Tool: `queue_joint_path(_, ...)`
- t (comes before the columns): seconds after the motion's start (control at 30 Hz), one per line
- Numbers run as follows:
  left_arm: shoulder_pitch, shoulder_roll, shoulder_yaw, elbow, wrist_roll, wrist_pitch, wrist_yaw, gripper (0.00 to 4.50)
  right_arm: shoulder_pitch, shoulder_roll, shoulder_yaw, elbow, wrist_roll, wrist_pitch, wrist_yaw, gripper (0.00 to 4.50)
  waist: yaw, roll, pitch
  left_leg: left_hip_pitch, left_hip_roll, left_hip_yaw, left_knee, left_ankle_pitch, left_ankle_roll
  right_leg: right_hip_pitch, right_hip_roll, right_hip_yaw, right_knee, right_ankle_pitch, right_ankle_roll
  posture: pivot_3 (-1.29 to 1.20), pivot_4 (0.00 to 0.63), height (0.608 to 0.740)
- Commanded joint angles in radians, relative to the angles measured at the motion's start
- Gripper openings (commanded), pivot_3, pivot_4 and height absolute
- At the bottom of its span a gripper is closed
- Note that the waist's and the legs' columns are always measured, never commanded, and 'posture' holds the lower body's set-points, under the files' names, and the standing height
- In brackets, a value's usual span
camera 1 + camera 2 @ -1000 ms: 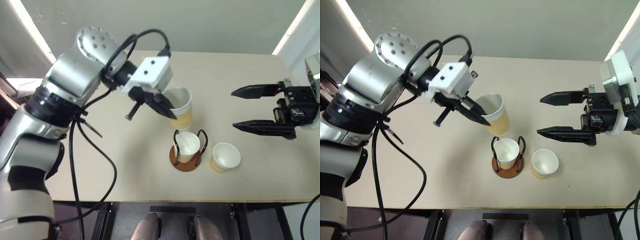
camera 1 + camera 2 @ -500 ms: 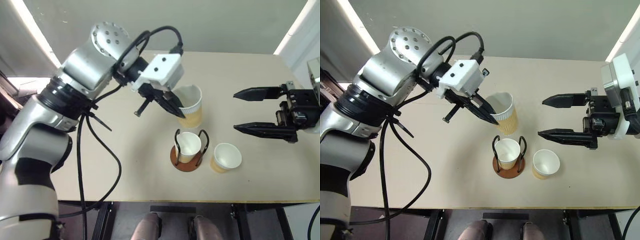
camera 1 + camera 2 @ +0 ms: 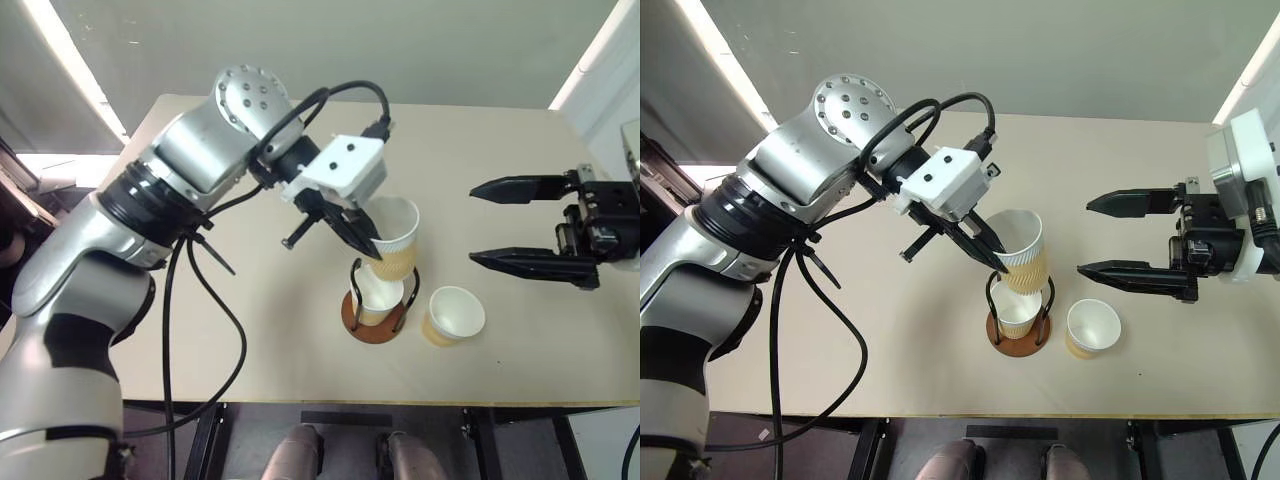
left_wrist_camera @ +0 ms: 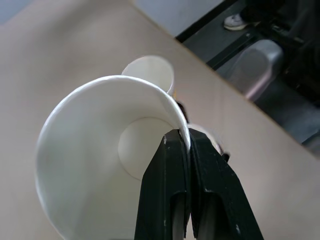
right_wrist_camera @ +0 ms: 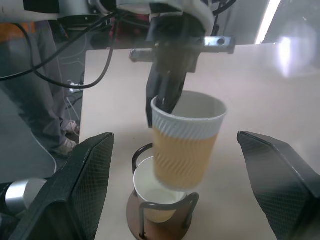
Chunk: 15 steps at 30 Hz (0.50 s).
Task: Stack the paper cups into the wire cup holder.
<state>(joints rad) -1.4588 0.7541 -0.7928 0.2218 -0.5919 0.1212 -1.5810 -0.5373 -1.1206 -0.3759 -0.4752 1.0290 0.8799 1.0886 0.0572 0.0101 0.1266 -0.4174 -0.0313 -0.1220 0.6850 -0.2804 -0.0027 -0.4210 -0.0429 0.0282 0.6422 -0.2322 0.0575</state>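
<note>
**A:** Eyes on the wire cup holder [image 3: 1018,322], near the front edge of the table [image 3: 890,340], about the middle. One paper cup [image 3: 1016,308] already sits inside it, between the two black arches.

**B:** And right above it, the second cup [image 3: 1023,250]! It hangs in the air over the holder, tilted a little, its bottom just above the seated cup's rim. From the right wrist view the two overlap but don't look nested.

**A:** Who's got it?

**B:** The left gripper [image 4: 183,145]. Its two black fingers are pinched tight on the cup's wall at the rim, one finger inside, one outside. The left wrist view looks straight down into the white interior.

**A:** And the third cup [image 3: 1091,327]?

**B:** Standing upright on the table just to the right of the holder, close beside the base; I can't tell whether they touch.

**A:** Right side of the table?

**B:** The right gripper [image 3: 1130,235] hovers above the table, well to the right of the cups, pointing left toward them. Its fingers are spread wide, nothing between them.
</note>
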Motion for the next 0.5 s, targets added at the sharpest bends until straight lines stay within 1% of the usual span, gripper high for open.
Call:
queue_joint_path(0.03, -0.001, 0.0, -0.004, -0.041, -0.031, 0.012, -0.033, 0.08, 0.004, -0.023, -0.045, -0.021, 0.021, -0.006, -0.013, 4.09, 0.0, 0.0, 0.0, 0.0, 0.0, 0.0, 0.0, 0.0, 0.0, 0.0, 0.0, 0.0, 0.0, 0.0, 0.0, 0.0, 0.15, 0.74)
queue_joint_path(0.3, 0.005, 0.013, -0.043, -0.041, -0.007, -0.019, -0.033, 0.08, 0.013, -0.03, -0.046, -0.026, 0.03, -0.008, -0.028, 4.09, 0.0, 0.0, 0.0, 0.0, 0.0, 0.0, 0.001, 0.0, 0.0, 0.0, 0.0, 0.0, 0.0, 0.0, 0.0, 0.0, 0.15, 0.74)
queue_joint_path(0.5, 0.009, 0.007, -0.069, -0.011, 0.047, -0.065, -0.033, 0.08, 0.019, -0.032, -0.049, -0.029, 0.035, -0.006, -0.031, 4.09, 0.0, 0.0, 0.0, 0.0, 0.0, 0.0, 0.001, 0.0, 0.0, 0.0, 0.0, 0.0, 0.0, 0.0, 0.0, 0.0, 0.15, 0.74)
